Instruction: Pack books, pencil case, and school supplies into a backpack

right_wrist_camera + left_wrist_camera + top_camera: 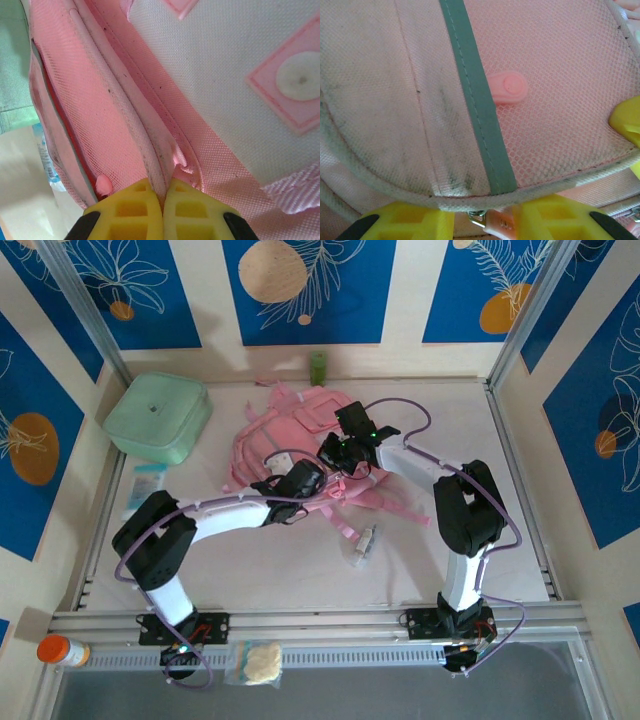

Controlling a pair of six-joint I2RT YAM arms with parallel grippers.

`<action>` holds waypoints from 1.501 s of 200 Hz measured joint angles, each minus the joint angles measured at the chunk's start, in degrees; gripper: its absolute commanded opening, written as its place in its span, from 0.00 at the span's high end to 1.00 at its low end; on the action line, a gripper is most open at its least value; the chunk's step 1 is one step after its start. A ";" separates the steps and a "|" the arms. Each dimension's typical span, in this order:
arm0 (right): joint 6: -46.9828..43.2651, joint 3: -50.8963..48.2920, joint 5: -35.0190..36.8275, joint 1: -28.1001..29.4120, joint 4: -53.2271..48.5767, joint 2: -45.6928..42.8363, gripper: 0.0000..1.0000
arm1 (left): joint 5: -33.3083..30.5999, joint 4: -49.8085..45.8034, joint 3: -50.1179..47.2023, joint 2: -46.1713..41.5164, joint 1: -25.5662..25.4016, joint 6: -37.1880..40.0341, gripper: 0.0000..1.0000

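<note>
Clenching the backpack (225, 60) is the right gripper (163, 187); the left gripper (485, 211) straddles a zipper pull (495, 223), grip unclear.

We look down on the whole table (420, 570) from above and behind its near edge. Our left wrist camera sits very close against the backpack (545, 125), facing its mesh; our right wrist camera looks equally closely along its seam. All three views share the backpack.
</note>
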 measured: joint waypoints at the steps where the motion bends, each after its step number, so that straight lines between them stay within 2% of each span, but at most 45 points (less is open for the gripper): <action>1: 0.00 0.00 0.02 0.00 0.00 0.00 1.00 | 0.04 0.07 0.00 0.04 0.02 -0.02 0.70; 13: 0.00 0.13 0.22 -0.04 0.04 0.13 1.00 | 0.42 0.42 0.00 0.15 0.20 0.00 0.78; 48: -0.02 0.52 0.81 -0.22 0.02 0.26 1.00 | 1.27 1.46 0.02 0.61 0.70 -0.44 0.79; 111: -0.24 1.03 1.44 -0.35 -0.20 0.33 1.00 | 2.21 1.73 0.13 0.59 1.33 1.01 1.00; 153: -2.05 2.25 0.72 -0.74 -1.11 0.37 1.00 | 4.24 0.17 -0.26 -3.08 2.14 6.34 1.00; 207: -11.15 8.13 -2.86 -0.20 -7.91 1.68 1.00 | 9.68 -3.80 -3.82 -12.76 3.74 19.54 1.00; 232: -15.50 9.70 -6.75 -0.22 -11.58 2.27 1.00 | 12.11 -6.95 -6.01 -16.61 3.72 24.30 1.00; 260: -20.22 14.62 -10.51 -1.05 -16.28 5.31 1.00 | 13.92 -9.57 -6.08 -18.36 3.41 26.75 1.00; 300: -24.81 22.69 -11.32 -3.32 -22.64 10.47 1.00 | 16.44 -9.79 -5.68 -17.79 2.51 27.02 1.00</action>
